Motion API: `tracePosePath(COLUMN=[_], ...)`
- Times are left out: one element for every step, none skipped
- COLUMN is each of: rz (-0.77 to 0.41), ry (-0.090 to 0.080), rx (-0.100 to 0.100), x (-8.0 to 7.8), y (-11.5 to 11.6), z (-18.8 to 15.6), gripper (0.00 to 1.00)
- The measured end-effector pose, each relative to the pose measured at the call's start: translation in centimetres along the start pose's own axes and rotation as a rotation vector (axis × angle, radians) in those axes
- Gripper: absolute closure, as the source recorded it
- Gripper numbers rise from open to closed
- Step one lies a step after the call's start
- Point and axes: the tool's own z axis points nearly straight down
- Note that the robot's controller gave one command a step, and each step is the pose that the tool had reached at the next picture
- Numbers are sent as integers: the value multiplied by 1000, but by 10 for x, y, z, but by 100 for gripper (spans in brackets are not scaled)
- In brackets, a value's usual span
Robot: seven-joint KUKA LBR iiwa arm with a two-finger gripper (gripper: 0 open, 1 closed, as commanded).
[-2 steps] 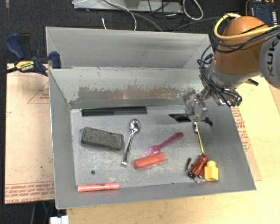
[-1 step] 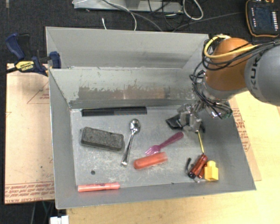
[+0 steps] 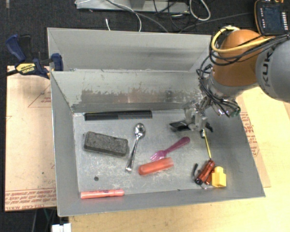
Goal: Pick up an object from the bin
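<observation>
In the camera view the hand [image 3: 195, 121] hangs low over the right rear part of the grey metal bin [image 3: 63, 129]. I cannot tell whether it is apart or together. The small black piece [image 3: 179, 125] at its left is one of its own fingers. In front of the hand lie a pink plastic fork [image 3: 170, 149] and a thin yellow stick [image 3: 208, 146]. A metal spoon [image 3: 135, 146] lies further left.

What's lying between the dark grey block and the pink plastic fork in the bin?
In the camera view, a metal spoon lies between the grey block and the pink fork.
</observation>
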Motion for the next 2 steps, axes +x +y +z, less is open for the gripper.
tracePosePath(rz=[-39, -34], ry=[6, 5], rx=[-2, -6], x=[-8, 11], y=[-4, -7], z=[41, 47], gripper=[100, 100])
